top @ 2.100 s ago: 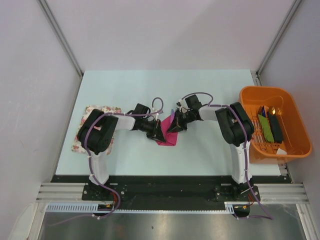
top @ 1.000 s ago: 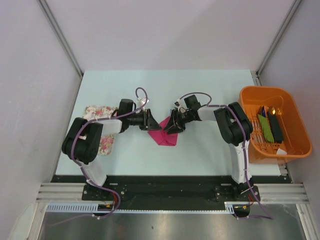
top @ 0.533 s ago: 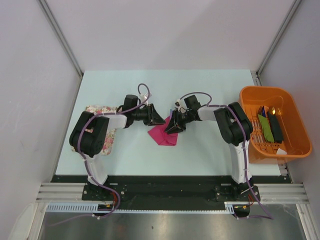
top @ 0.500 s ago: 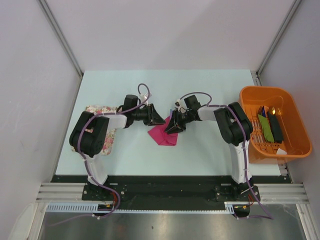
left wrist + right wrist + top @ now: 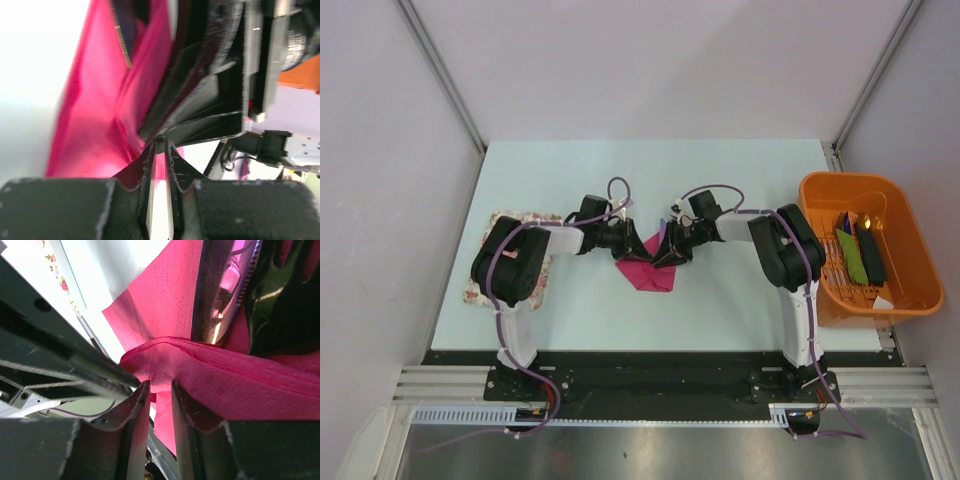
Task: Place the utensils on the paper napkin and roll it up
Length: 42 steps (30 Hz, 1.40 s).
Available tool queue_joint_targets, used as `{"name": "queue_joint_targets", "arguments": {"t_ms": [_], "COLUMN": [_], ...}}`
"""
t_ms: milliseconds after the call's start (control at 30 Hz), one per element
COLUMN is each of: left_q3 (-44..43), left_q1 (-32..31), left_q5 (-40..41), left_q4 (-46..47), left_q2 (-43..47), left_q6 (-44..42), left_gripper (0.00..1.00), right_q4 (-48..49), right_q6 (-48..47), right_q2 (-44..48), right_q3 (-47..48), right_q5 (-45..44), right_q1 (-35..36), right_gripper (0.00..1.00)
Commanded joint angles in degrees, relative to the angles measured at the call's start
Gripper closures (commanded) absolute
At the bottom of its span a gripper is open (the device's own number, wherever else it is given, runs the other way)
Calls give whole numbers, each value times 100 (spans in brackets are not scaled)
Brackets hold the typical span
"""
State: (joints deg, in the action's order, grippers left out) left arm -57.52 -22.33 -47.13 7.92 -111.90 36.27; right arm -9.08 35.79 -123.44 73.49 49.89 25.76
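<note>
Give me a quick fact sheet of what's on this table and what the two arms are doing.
Napkin: magenta paper napkin, partly folded, mid-table
Utensil: shiny purple piece lying on the napkin
Right end effector: closing on the folded edge
Left end effector: nearly closed at the napkin; grip unclear
Elsewhere: floral mat left, orange tub right

A robotics lab test cell: a pale worktop (image 5: pixel 720 170) boxed in by plain white panels (image 5: pixel 650 60) on metal posts (image 5: pixel 440 75), with a left arm (image 5: pixel 510 275) and a right arm (image 5: pixel 790 250) bolted to an aluminium rail (image 5: pixel 660 383) at its near edge, purple cables looped along both, and a slotted cable duct (image 5: pixel 470 413) below
</note>
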Motion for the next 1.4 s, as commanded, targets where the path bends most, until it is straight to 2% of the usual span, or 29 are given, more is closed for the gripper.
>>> {"name": "queue_joint_targets", "arguments": {"t_ms": [0,167,367,700,967,1367], "left_q3": [-198,-199,-251,-313,-348,-304], "left_q1": [0,0,0,0,0,0], "left_q5": [389,556,591,626,635,671], "left_q4": [-694,-977,-1082,-1188,-1197,-1153], "left_q2": [-87,-174,-218,-210,-227,-210], "left_q6": [-532,-692,-779,-894,-929,-946], "left_gripper": [87,91,93,94,94,94], "right_q4": [-67,-217,-691,-1447,-1886,-2036], "right_q6": [-116,-90,-467,-1363,-1689,-1997], "right_q2": [249,636,979,804,461,74], "right_q3": [42,314,613,1123,1519,1510], "right_q5": [-102,-268,-1094,-2096,-2685,-3222], "right_q1": [-44,-316,-519,130,517,711], "right_gripper": [71,73,80,89,97,99]}}
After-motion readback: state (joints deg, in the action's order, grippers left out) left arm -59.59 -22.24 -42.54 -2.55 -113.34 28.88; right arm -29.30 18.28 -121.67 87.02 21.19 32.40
